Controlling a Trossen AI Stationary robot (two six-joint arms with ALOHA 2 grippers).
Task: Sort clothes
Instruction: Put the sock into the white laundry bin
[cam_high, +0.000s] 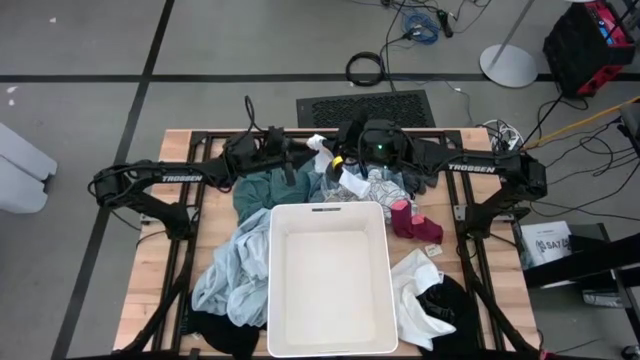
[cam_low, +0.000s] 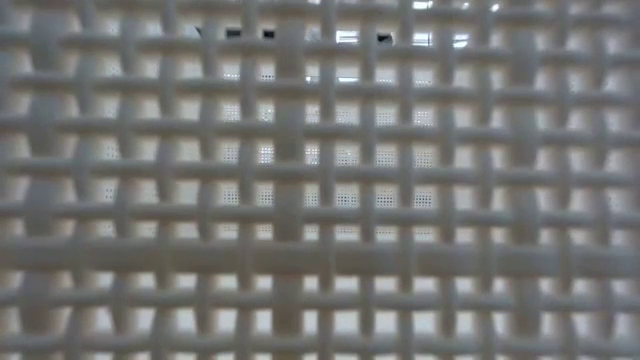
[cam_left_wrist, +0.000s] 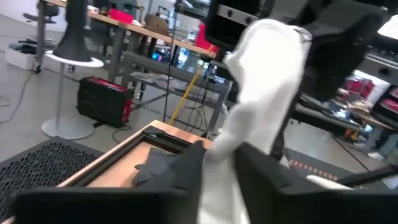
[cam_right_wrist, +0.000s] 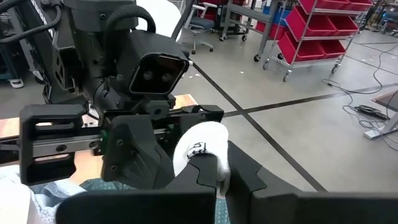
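Both grippers (cam_high: 318, 158) pinch white sock (cam_high: 320, 150) beyond bin (cam_high: 328, 212)

White bin (cam_high: 328, 345) on a pale wood bench (cam_high: 150, 280); teal garment (cam_high: 262, 190), light blue garment (cam_high: 235, 275), magenta sock (cam_high: 403, 215) (a white sock (cam_right_wrist: 202, 152) too).

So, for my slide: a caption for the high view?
Both pincers meet on a white garment behind the empty white bin.
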